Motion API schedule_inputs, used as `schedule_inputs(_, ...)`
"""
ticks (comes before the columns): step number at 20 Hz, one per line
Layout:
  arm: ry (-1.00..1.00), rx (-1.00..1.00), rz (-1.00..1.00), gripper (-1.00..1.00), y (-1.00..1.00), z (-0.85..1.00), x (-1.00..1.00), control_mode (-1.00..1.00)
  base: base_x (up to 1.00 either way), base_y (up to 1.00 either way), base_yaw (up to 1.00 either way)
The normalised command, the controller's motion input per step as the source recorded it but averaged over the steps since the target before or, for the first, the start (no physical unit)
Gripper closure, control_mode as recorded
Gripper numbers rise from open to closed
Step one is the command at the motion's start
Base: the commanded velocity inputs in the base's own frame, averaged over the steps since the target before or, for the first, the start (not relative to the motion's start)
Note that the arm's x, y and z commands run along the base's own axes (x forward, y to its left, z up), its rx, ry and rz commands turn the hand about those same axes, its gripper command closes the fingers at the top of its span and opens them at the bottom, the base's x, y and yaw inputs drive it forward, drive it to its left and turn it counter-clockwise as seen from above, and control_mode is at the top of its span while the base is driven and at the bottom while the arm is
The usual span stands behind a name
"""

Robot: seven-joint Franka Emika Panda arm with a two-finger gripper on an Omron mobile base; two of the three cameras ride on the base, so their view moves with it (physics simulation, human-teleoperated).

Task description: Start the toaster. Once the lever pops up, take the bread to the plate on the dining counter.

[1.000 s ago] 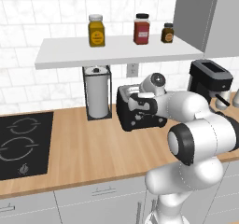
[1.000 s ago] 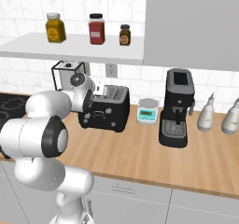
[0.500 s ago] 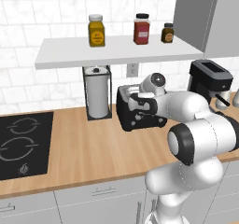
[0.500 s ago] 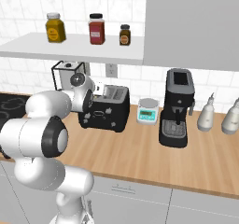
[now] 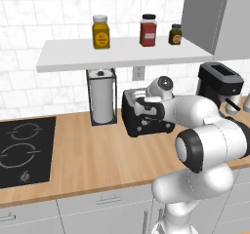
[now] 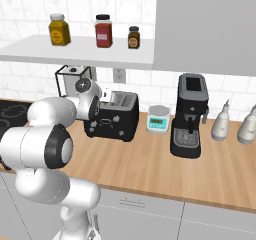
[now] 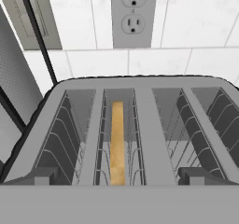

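The black toaster stands on the wood worktop against the tiled wall. My gripper hovers just above its front edge, looking down into the four slots. In the hand view a tan slice of bread stands on edge, deep in the second slot from the left of the toaster. The gripper is open, its fingertips wide apart and holding nothing. The plate and the dining counter are out of view.
A paper towel holder stands left of the toaster, and a cooktop lies further left. To the right are a small scale, a black coffee machine and bottles. A shelf with jars hangs overhead. A wall outlet sits behind.
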Motion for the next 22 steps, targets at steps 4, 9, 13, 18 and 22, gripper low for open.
schedule_inputs(4, 0.0, 0.0, 0.0, -1.0, 0.0, 0.0, 0.0, -1.0, 0.0, 0.0, 0.0)
schedule_inputs(9, 0.0, 0.0, 0.0, -1.0, 0.0, 0.0, 0.0, -1.0, 0.0, 0.0, 0.0)
schedule_inputs(13, 0.0, 0.0, 0.0, -1.0, 0.0, 0.0, 0.0, -1.0, 0.0, 0.0, 0.0)
schedule_inputs(18, 0.0, 0.0, 0.0, -1.0, 0.0, 0.0, 0.0, -1.0, 0.0, 0.0, 0.0)
schedule_inputs(22, 0.0, 0.0, 0.0, -1.0, 0.0, 0.0, 0.0, -1.0, 0.0, 0.0, 0.0)
